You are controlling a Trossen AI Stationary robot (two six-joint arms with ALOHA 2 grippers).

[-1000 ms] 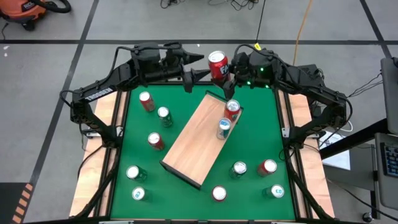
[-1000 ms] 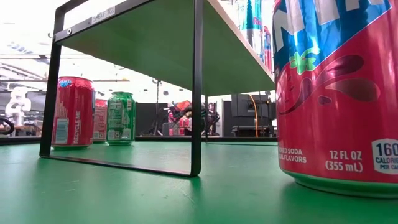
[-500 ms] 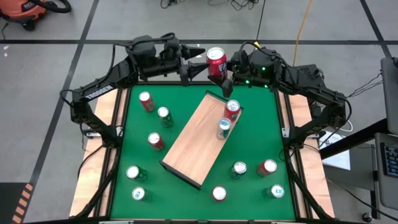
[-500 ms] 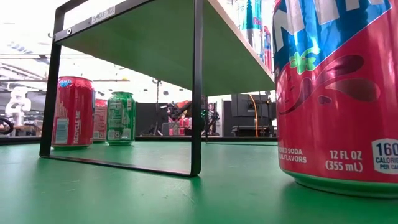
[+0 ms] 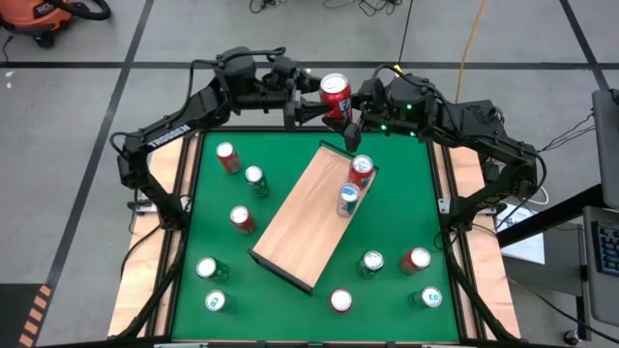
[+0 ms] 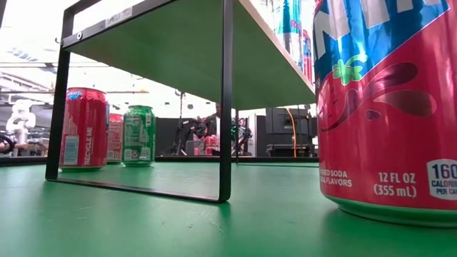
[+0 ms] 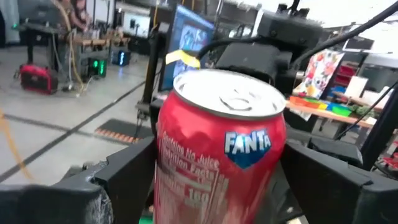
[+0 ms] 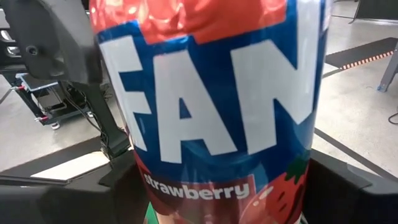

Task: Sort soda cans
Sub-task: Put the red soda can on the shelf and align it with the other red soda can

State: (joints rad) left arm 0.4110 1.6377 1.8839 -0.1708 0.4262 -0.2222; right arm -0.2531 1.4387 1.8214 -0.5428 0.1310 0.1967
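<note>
**Red can held aloft between two tools at the desk's far edge**

The right tool [image 5: 344, 114] is clamped on a red strawberry soda can [image 5: 336, 96], its dark fingers wide apart on the can's smooth curved sides. The can stands upright, silver top [image 7: 227, 94] up, raised at 12 o'clock over the far edge of the green desk [image 5: 300, 300]. The left tool [image 5: 302, 101] has come in from 9 o'clock of the can; its wrist view shows the can sitting between its two dark fingers, which stand wide apart, but whether they press the metal cannot be told.

Just at 6 o'clock of the held can, a light wooden board [image 5: 300, 217] on a thin black metal frame lies diagonally across the desk. Two cans stand on its far end, a red one [image 5: 360, 171] and a blue one [image 5: 347, 199], just beside each other.

The other cylinders stand on the felt-like green surface: a red can [image 5: 227, 157] and green can [image 5: 255, 180] at 10 o'clock, another red [image 5: 242, 218] at 9, two green [image 5: 210, 270] at 7, a red can [image 5: 339, 301] at 6, and three more [image 5: 416, 259] at 4 to 5 o'clock.
</note>
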